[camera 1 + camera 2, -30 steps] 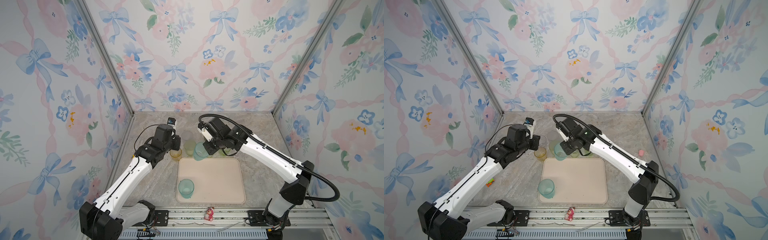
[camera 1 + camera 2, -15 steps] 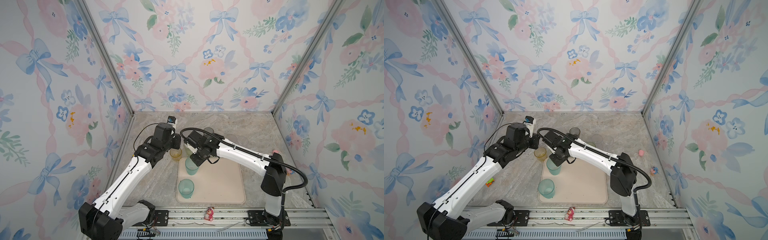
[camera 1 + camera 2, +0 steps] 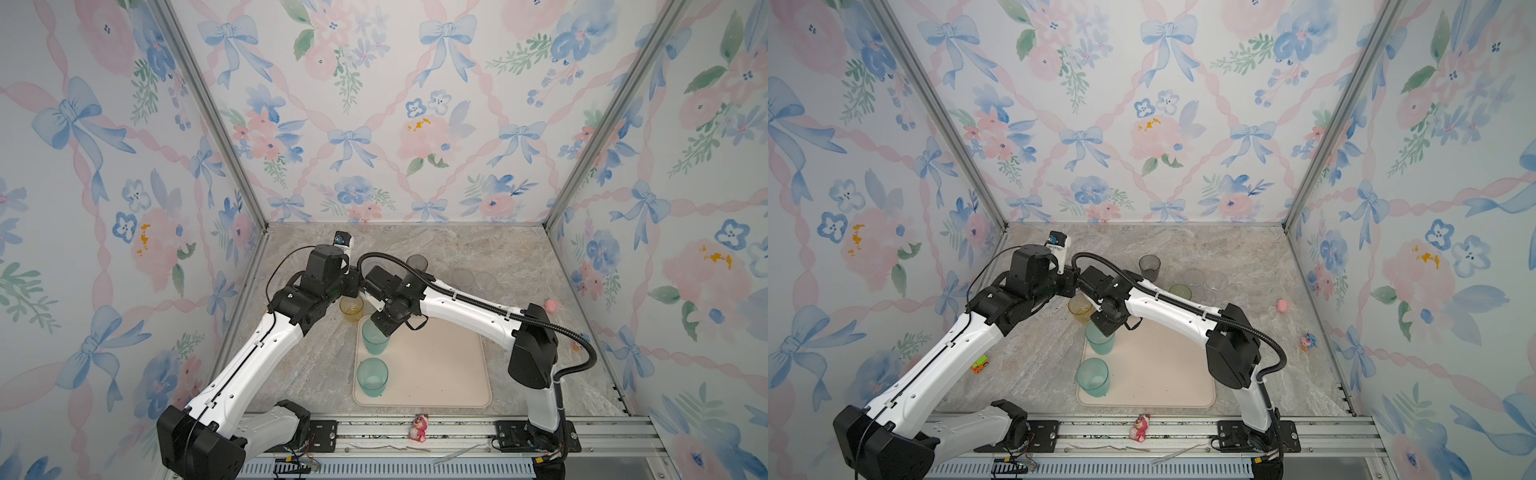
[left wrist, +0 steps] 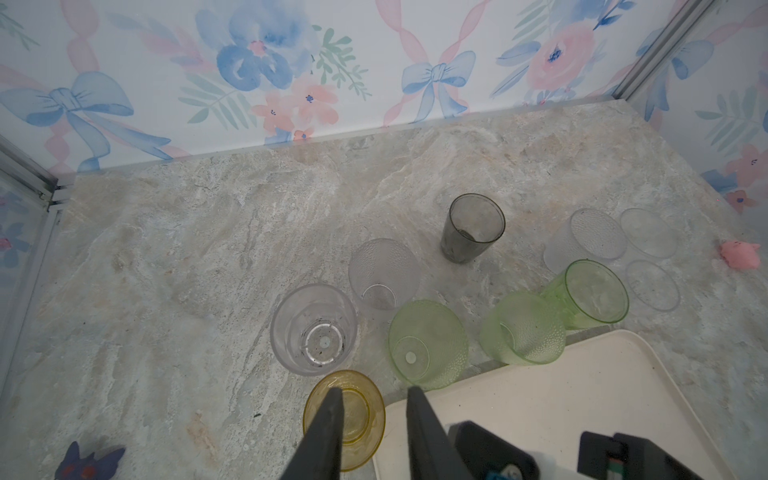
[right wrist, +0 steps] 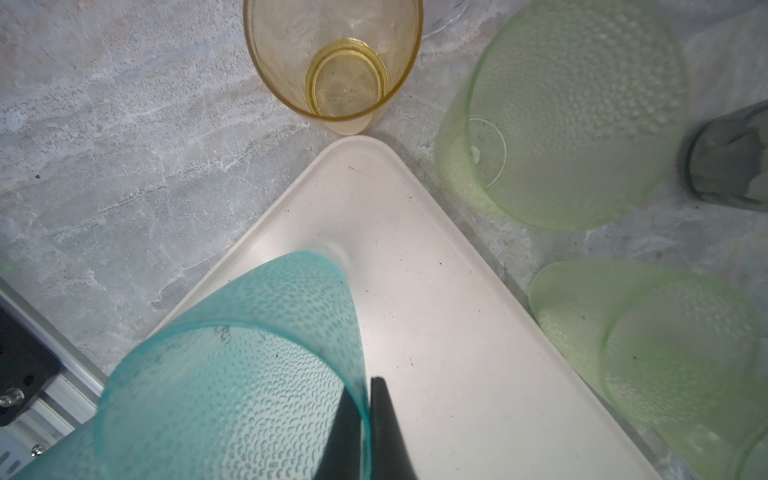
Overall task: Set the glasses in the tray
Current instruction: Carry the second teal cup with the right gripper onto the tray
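Twelve glasses (image 4: 473,232), one tray (image 3: 436,365), five toys (image 3: 1283,305)

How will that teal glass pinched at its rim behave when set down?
The teal glass looks thin and light, so the right gripper pinching one wall probably holds. Tall and narrow, it may tip if set on the tray rim.

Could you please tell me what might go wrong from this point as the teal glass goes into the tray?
1. The right claw pinches the teal glass by one wall only, at the far corner of the tray; released there, it could catch the raised rim and tip.
2. The left claw hangs open over the yellow glass, close beside the right arm; the two arms could bump and knock that glass over.
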You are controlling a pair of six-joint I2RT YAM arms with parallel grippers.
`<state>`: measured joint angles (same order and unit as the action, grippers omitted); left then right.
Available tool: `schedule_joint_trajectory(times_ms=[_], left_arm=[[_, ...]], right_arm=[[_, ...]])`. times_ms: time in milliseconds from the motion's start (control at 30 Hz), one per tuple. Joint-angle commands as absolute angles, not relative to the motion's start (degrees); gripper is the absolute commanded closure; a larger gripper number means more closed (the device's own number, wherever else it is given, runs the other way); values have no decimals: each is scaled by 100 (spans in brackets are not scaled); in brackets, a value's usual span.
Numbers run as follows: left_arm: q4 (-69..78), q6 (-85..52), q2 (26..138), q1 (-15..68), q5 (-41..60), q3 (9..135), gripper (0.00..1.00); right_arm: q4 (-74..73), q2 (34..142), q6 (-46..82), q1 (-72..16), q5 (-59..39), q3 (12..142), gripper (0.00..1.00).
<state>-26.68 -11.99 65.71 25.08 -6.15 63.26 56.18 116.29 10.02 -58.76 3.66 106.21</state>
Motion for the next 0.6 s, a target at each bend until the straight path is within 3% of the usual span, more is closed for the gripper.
schedule_joint_trajectory(times_ms=[0, 333, 567], left_arm=[[-2587, -1082, 6601, 2512, -538, 6442, 71], [-2592, -1081, 6575, 2509, -652, 6407, 70], [-2592, -1143, 6456, 2474, -976, 6378, 63]], right_arm=[[5759, 11788, 905, -6061, 417, 10933, 97], [5900, 11896, 940, -6223, 613, 10927, 97], [5666, 11815, 1100, -6262, 588, 10644, 97]])
